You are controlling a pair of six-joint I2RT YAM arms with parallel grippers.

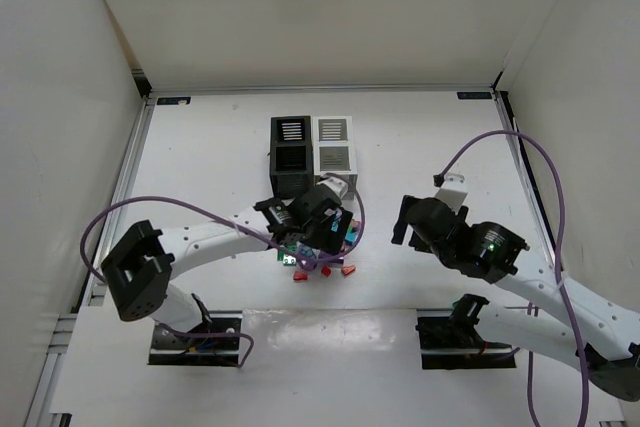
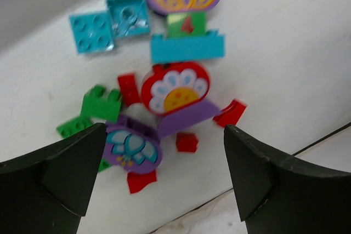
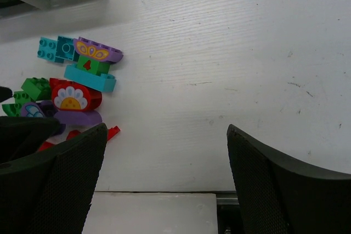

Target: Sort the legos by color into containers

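On the tabletop (image 1: pixel 200 167), just in front of the black bin (image 1: pixel 290 152) and white bin (image 1: pixel 333 144): found the legos (image 1: pixel 322 267) heaped in one mixed cluster. Could not check bin interiors (too dark, too small).

Noted left pincer (image 2: pixel 163 135) poised directly over the heap, jaws spread wide, nothing held. Noted right pincer (image 3: pixel 167 132) well apart to the side over bare tabletop, likewise wide and empty.

Logged from left wrist view: red flower piece (image 2: pixel 175 87) at centre, resting against a purple slope (image 2: pixel 189 116); small red cube (image 2: pixel 186 142) just beside the slope; green bricks (image 2: pixel 101 102) at left; teal brick (image 2: pixel 186 47) on the far side.

Judged step in hand: first pick from the heap by the left arm. Judged an outlying piece the better target, e.g. the small red cube, over the crowded flower piece. Recommended narrowing the jaws before descent to straddle one piece only; expected raking-in of neighbours otherwise. Recommended a straight-down approach and closure across flat sides, not rounded faces. Flagged risk of dragging touching pieces along. Could not tell which bin served which colour.
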